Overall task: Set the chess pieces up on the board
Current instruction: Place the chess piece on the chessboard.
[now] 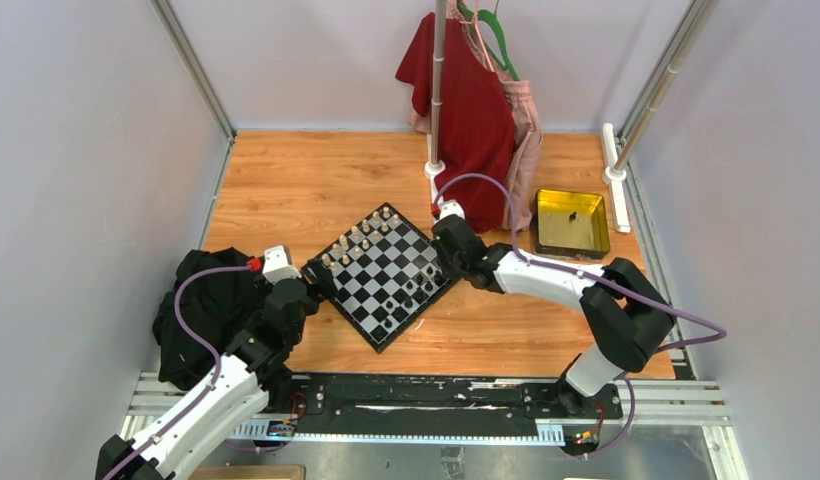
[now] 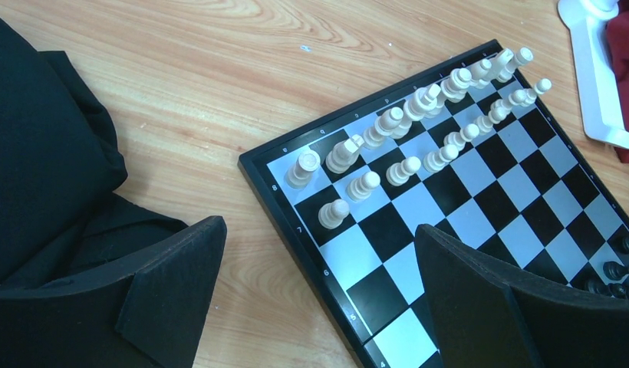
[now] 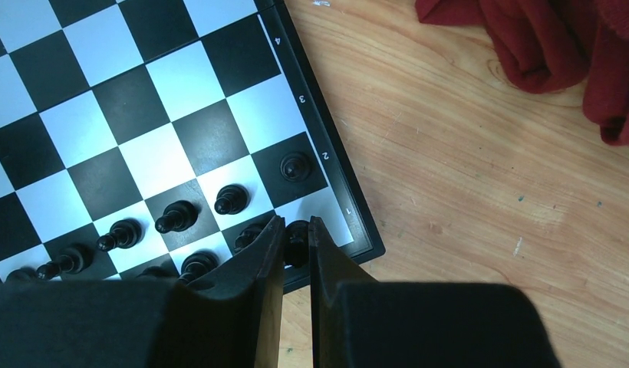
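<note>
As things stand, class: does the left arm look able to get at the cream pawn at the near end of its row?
Probably yes: the left tool is open, the cream pawn lies between its fingers in the wrist view, and nothing covers it.

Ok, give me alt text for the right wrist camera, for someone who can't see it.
The right gripper pinches a black piece at the corner square of the board, beside a row of black pawns. A wooden table and red cloth lie to the right.
</note>
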You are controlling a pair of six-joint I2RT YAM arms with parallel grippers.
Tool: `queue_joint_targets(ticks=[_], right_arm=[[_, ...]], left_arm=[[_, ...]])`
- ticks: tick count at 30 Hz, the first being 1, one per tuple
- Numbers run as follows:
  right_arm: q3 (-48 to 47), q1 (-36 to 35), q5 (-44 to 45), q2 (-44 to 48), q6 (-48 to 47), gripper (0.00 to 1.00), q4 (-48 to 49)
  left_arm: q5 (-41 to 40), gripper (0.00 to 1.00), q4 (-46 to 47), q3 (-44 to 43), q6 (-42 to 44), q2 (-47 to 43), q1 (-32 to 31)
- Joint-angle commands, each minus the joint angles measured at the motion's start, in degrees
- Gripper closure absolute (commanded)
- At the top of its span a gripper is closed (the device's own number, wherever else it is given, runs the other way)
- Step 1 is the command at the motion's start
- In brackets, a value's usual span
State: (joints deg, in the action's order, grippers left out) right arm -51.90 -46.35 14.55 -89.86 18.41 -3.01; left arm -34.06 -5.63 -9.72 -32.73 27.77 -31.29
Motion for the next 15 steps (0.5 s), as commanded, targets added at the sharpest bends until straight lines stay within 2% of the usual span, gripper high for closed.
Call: queue_joint_targets(ticks=[1,15], right_arm=[[-1.62,-0.67,0.3,-1.39,-0.66,1.0,-0.16],[-0.73,-0.11,-0.18,-2.93,-0.16,0.99,0.96]], left_arm=[[-0.33,0.0,2.03,0.14,0.78,0.04,-0.35],[-0.2,0.0,2.11,0.21,0.82,0.16,-0.31]])
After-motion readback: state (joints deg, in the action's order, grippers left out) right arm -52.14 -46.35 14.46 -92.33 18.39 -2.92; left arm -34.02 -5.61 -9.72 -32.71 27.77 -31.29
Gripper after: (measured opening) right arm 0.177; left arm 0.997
